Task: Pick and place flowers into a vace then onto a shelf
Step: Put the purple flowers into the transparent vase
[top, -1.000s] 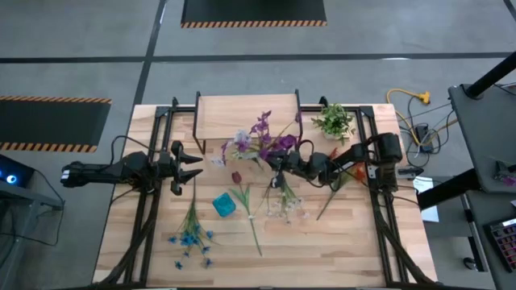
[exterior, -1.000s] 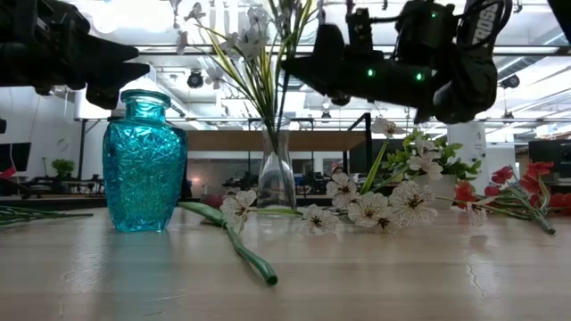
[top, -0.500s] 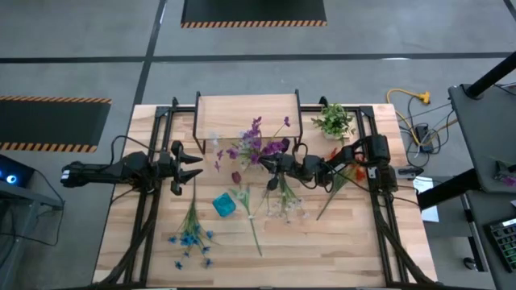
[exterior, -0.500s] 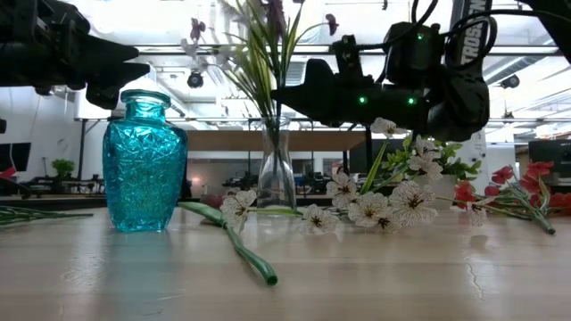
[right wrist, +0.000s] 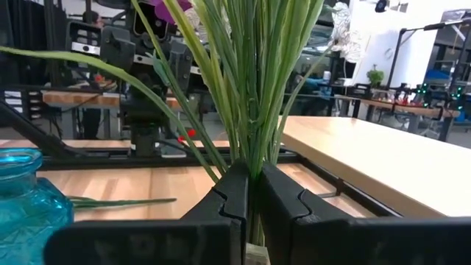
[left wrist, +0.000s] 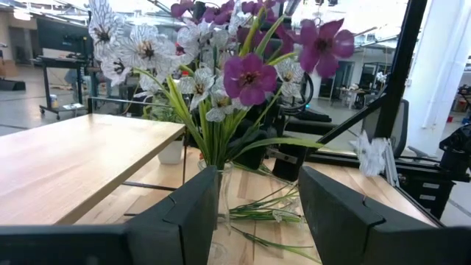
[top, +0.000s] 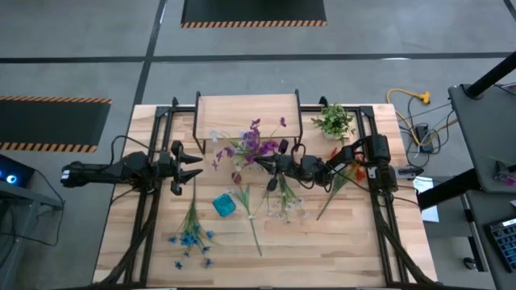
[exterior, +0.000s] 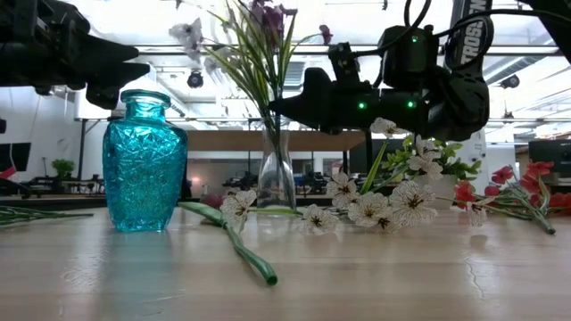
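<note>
We've got the right gripper (top: 272, 163) clamped tight on the purple flowers (top: 254, 145), pinching the bundled stems just above the mouth of the clear vase (exterior: 276, 174), which stands near the middle of the table just in front of the shelf (top: 246, 113). The stems look already down in the neck, so our job here, as we read it, is to keep the bundle upright and centred over the vase, then let go gently so nothing tips.

The left gripper (top: 187, 163) waits by the table's left edge, fingers partly apart, holding nothing.

The right wrist view shows us the pinch itself, green stems squeezed between the fingers (right wrist: 232, 196). The low view shows the vase upright, the teal vase (exterior: 144, 160) beside it, and white blooms (exterior: 375, 207) lying on the wood. The high view shows the shelf by the far edge and the blue flowers (top: 190, 236) towards the near left corner.
</note>
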Robot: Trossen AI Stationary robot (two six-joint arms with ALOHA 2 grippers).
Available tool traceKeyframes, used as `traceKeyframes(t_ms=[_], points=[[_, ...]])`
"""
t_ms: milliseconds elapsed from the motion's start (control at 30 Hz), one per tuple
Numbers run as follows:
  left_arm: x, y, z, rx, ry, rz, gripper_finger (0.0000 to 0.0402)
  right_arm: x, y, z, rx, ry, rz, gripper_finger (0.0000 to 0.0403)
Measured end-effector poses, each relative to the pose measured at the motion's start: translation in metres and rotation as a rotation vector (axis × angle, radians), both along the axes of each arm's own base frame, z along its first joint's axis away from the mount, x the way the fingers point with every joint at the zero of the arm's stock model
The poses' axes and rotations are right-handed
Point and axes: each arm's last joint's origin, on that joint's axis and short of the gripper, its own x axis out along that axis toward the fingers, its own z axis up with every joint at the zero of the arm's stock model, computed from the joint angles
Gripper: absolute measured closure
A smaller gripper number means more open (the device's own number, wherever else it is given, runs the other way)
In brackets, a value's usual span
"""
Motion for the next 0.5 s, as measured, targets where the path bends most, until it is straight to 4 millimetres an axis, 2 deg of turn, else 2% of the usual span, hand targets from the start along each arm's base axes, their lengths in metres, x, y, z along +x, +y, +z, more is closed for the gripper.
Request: traceKeyframes(t_ms=[267, 500], points=[[0.0000, 0.0000, 0.0000, 0.000, 0.000, 0.000, 0.0227, -0.0001, -0.0001, 0.0006, 0.006, -0.004, 0.000, 0.0384], [0.0000, 0.0000, 0.0000, 0.000, 0.000, 0.000, 0.0227, -0.0004, 0.0003, 0.0031, 0.003, -0.010, 0.000, 0.0316]])
